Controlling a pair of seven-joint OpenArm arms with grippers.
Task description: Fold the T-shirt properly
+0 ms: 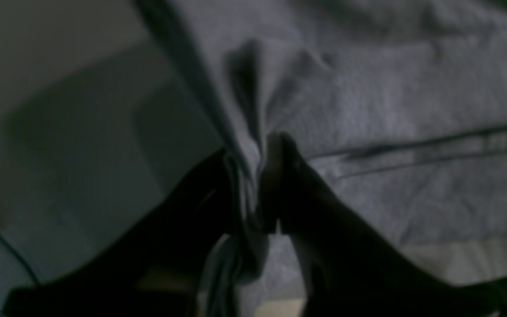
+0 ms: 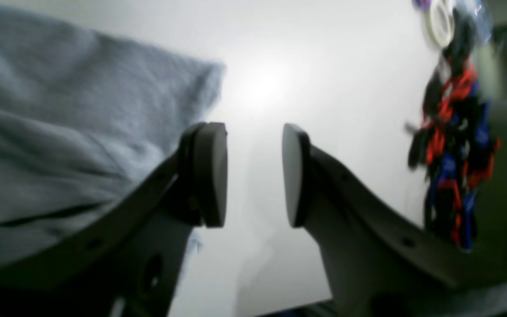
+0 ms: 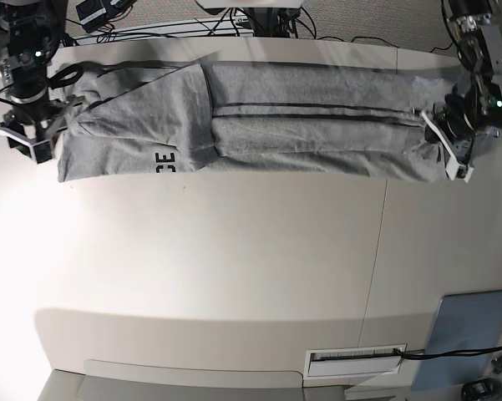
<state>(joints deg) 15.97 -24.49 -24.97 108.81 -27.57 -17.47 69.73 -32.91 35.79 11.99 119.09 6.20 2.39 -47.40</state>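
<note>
- Cotton jersey, heather-grey and softly mottled, makes up the T-shirt (image 3: 259, 125), which lies stretched in a long band across the far part of the table (image 3: 234, 267).
- The T-shirt is folded lengthwise, with dark crease lines running along it and the black block letters "CE" showing at its near edge.
- A plain sleeve panel overlaps the T-shirt's lettered end in a flat, angled flap.
- The left gripper (image 1: 253, 185) sits at the T-shirt's other end; its dark fingers are pressed together on a bunched pleat of the grey cloth, which puckers into soft ridges above the pinch.
- From that pinch the fabric fans out broad and slightly fuzzy, crossed by two thin dark seams.
- The right gripper (image 2: 253, 174) hangs just beside the T-shirt's lettered end, its two oblong, flat, dark grey pads (image 2: 211, 174) standing apart with only bare white table showing between them.
- The T-shirt's rounded, nubbly edge lies beside one pad; whether it touches cannot be told.
- A flat blue-grey rectangular panel (image 3: 468, 334) rests on the table's near corner, well apart from the T-shirt.
- The table is smooth and off-white with a thin straight seam.
</note>
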